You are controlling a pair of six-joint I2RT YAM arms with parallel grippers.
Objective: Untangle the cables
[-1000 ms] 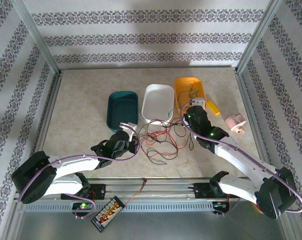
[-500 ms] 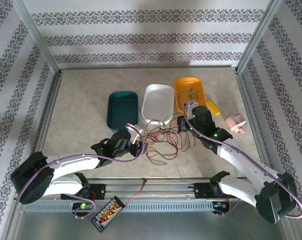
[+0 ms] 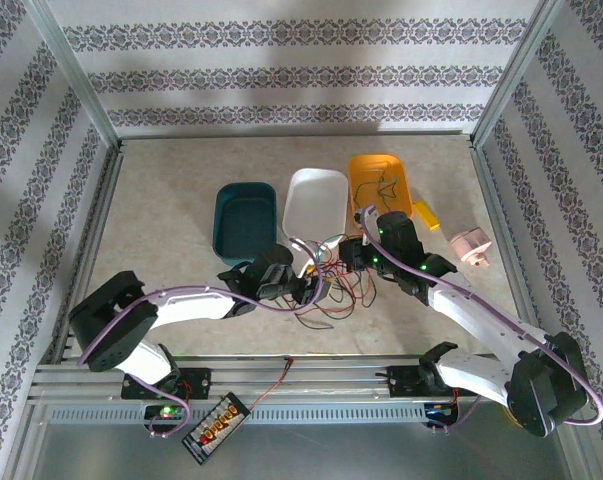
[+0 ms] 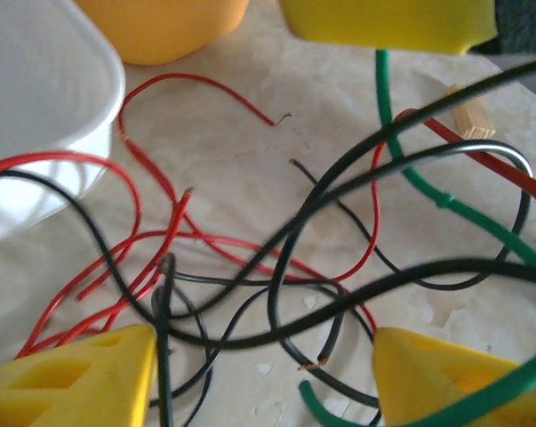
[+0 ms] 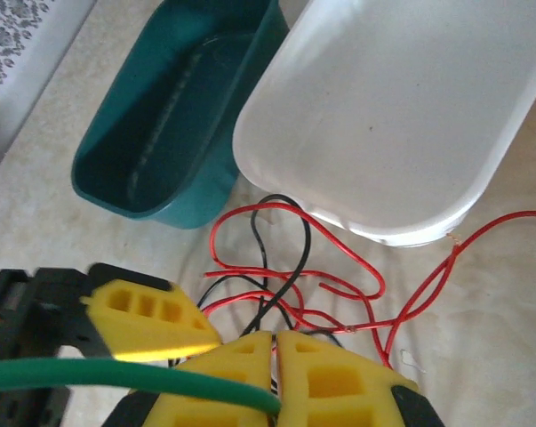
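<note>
- Cables (image 3: 326, 290) (thin red, black, green wire) sit tangled just near the white plastic tray (image 3: 316, 195).
- Your left gripper (image 4: 263, 378) is spread above them; right gripper (image 5: 276, 378) pinches the green cable (image 5: 116, 374).
- Light, floppy, snaggy: grab near a free end.

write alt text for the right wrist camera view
The right gripper, yellow-fingered and shut on a green cable running off left, hangs over red and black cables on a table. Beyond sit a teal tray and a white tray.

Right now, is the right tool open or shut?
Shut on the green cable. In the right wrist view the right tool has its fingers pressed together, and the cable runs out from between them.
</note>
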